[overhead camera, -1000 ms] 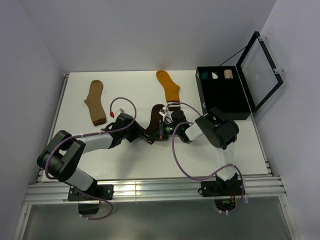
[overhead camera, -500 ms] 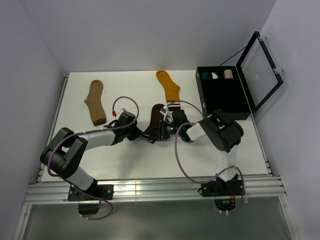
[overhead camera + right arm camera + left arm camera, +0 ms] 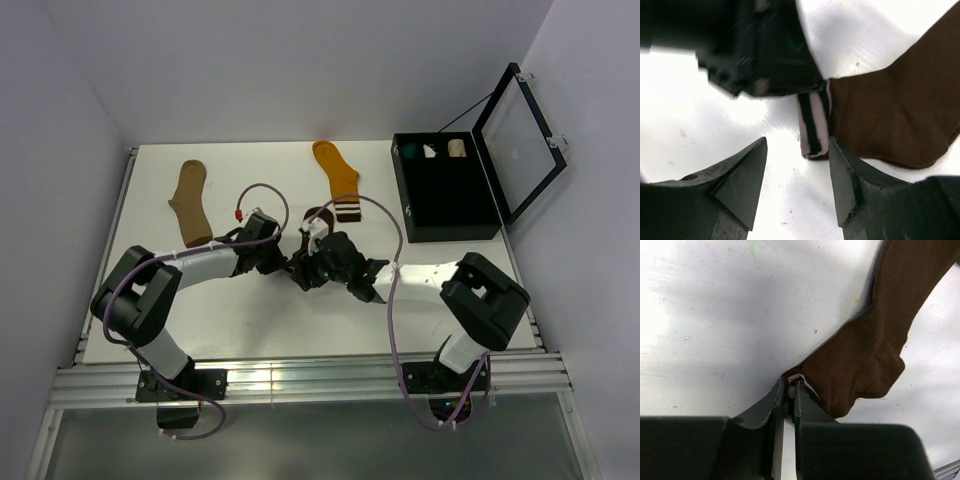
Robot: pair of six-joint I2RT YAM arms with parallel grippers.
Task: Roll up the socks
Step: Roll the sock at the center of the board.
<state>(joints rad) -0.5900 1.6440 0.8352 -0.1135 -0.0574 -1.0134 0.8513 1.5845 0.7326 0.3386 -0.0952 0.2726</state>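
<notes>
Handover at the cuff: the left gripper (image 3: 788, 386), open a second ago, now pinches the striped cuff (image 3: 813, 125) of the dark brown sock (image 3: 865, 355), while the right gripper (image 3: 797, 144), clamped before, stands released just beside that cuff. The sock lies unrolled at the middle of the table (image 3: 250, 315), so rolling has likely yet to begin.

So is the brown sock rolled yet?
Not yet: the brown sock lies mostly flat, its striped cuff pinched in the left hand.
</notes>
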